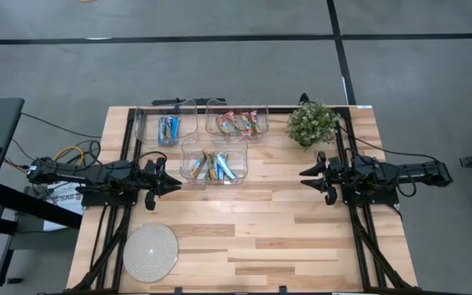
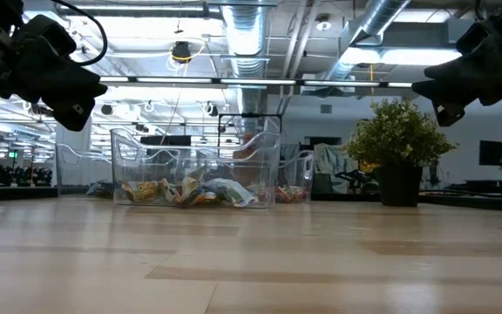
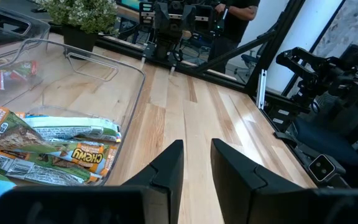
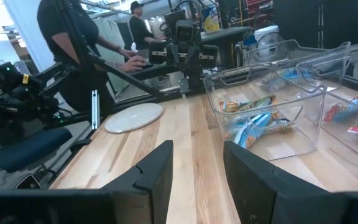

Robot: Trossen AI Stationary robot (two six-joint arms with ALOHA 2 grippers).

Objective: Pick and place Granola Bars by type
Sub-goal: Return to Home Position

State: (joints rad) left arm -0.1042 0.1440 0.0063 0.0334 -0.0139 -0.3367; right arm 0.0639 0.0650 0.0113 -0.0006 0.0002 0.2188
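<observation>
The left gripper [image 1: 174,183] hung over the left side of the table [image 1: 269,238], just beside the front bin [image 1: 188,147]. Its jaws were slightly parted and held nothing.

The Granola Bars [image 1: 214,166] lay only in the three clear bins:
- blue ones in the left rear bin [image 1: 188,109]
- a mixed lot in the front bin
- red ones in the right rear bin [image 1: 262,111]

Judged from this, sorting was complete and both arms were already drawn back and at rest.

The left arm should stay at rest, away from the front bin's wall, so that no finger catches the rim and shifts the sorted bars.

A potted plant [image 1: 311,123] stood at the rear, right of the bins and close to the right arm. The right gripper [image 1: 304,174] hung over the right side of the table, well apart from the bins. Its jaws were open and empty.

The right arm should stay at rest without swinging toward the plant. Both arms had free room between them, so they could stay where they were with the jaws left empty.
</observation>
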